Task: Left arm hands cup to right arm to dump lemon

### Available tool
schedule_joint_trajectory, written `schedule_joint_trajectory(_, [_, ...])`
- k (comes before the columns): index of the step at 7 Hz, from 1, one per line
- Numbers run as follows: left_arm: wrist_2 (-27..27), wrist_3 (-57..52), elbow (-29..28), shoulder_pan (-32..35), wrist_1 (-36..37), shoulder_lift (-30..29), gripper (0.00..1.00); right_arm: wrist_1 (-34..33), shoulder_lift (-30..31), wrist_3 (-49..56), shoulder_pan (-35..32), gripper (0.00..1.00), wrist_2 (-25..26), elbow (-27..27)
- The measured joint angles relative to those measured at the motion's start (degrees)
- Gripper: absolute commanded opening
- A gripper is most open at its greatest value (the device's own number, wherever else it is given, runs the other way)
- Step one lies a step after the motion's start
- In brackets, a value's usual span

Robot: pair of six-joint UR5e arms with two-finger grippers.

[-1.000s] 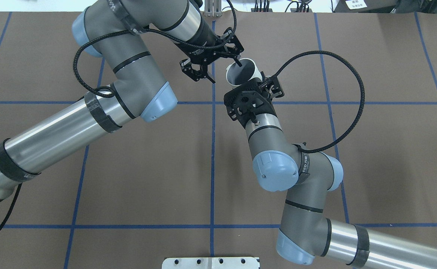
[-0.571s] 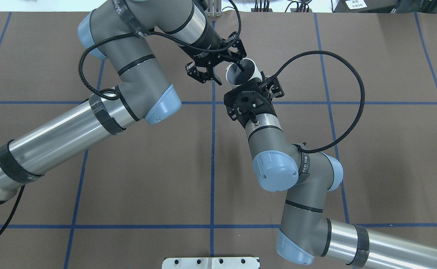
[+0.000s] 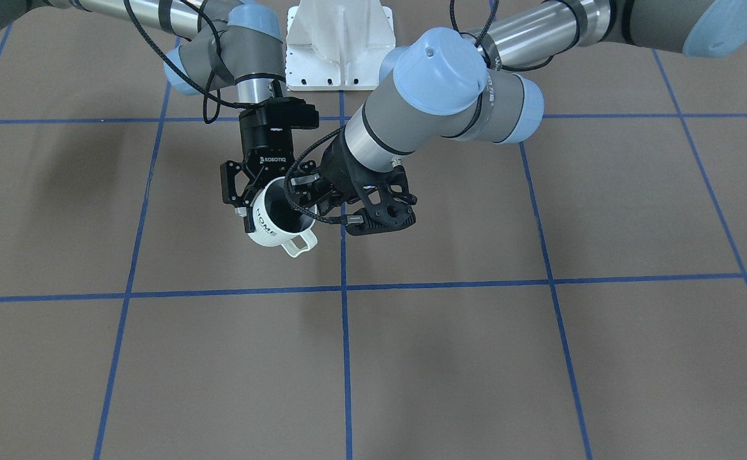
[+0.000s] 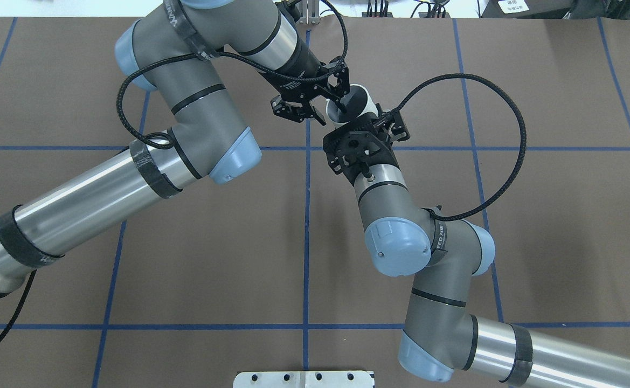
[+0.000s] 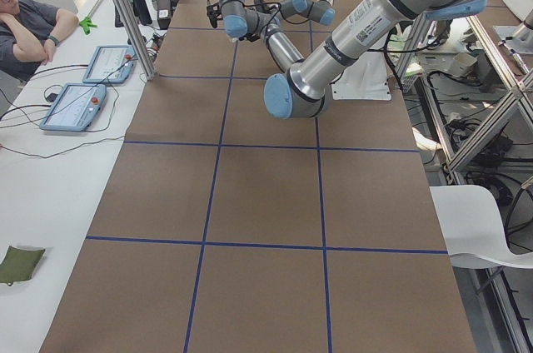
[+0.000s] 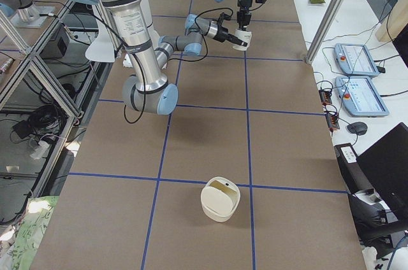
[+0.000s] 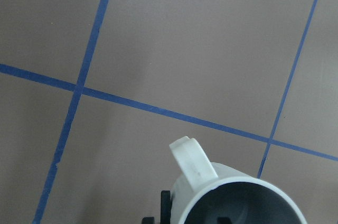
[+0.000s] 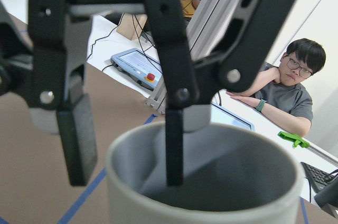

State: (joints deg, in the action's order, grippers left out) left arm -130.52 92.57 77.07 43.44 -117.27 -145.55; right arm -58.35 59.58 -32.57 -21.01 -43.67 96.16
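Hanging clear of the brown table (image 3: 475, 358), 1 cream-white "HOME" mug (image 3: 266, 232) is tilting between 2 grippers. The right gripper (image 3: 272, 217) is clamping its body from the sides, 1 pad (image 3: 244, 214) lying against the lettered wall. The left gripper (image 8: 127, 179) is closing across the rim, 1 finger (image 8: 174, 145) dipping into the dark mouth and the other finger (image 8: 78, 139) hanging just outside the wall, not touching it. The squared handle (image 3: 300, 244) is pointing away from the robot's base. Well apart, 1 cream tub (image 6: 217, 211) is resting on the table toward the robot's right end
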Motion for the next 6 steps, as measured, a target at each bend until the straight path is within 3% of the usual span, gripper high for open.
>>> schedule_joint_trajectory(3, [0.02, -0.36, -0.16, -0.3, 0.03, 0.16, 0.23, 0.07, 0.0, 0.05, 0.0, 0.21, -0.01, 0.07])
schedule_joint_trajectory(4, [0.06, -0.37, -0.26, -0.33, 0.03, 0.17, 0.0, 0.07, 0.01, 0.05, 0.0, 0.22, -0.01, 0.08])
schedule_joint_trajectory(5, [0.06, -0.25, -0.36, -0.36, 0.07, 0.13, 0.0, 0.07, 0.01, 0.03, 0.0, 0.98, -0.01, 0.08])
schedule_joint_trajectory(6, [-0.03, 0.01, -0.38, -0.37, 0.16, 0.07, 0.0, 0.07, 0.02, -0.01, 0.0, 1.0, 0.02, 0.08])
